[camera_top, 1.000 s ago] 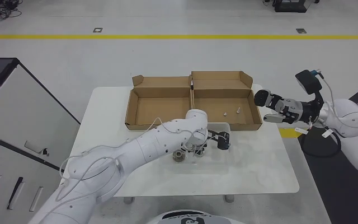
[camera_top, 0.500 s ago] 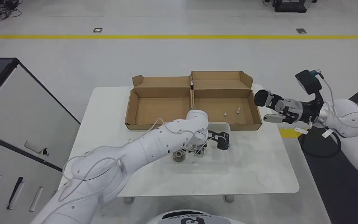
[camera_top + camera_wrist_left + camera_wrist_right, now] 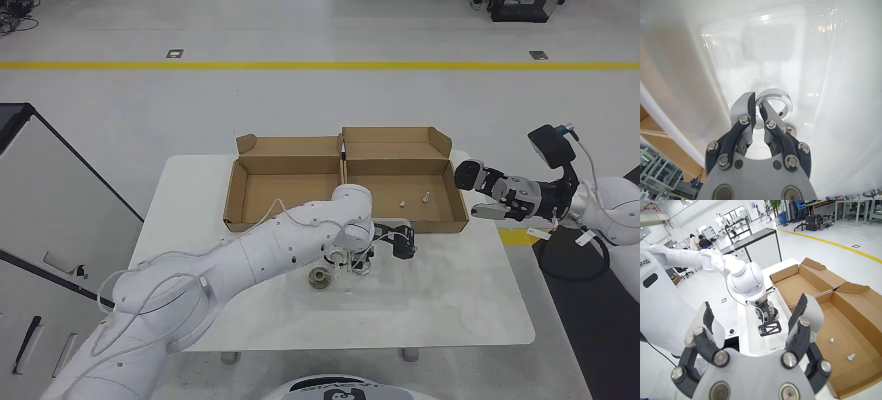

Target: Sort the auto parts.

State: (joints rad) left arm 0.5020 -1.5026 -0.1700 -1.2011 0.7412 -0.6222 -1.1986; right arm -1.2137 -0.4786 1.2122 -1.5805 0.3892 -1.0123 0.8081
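Note:
My left gripper [image 3: 757,103] is shut on the wall of a silver metal ring [image 3: 778,98], one finger inside it and one outside. It holds the ring just above the clear plastic tray [image 3: 400,290] at the table's middle. Another round flanged part [image 3: 789,131] lies right under it. In the top view a further round metal part [image 3: 318,278] sits at the tray's left end, beside the left gripper [image 3: 355,262]. My right gripper [image 3: 755,304] stands open with nothing in it, off the table's right edge beside the right box [image 3: 478,193].
Two open cardboard boxes stand side by side behind the tray: the left box [image 3: 285,195] with a bare floor, the right box [image 3: 385,185] holding two small bolts [image 3: 402,201] [image 3: 425,196]. The white table [image 3: 470,300] has free room at the front right.
The left arm's wrist has shifted slightly toward the boxes over the tray. The right arm has not moved.

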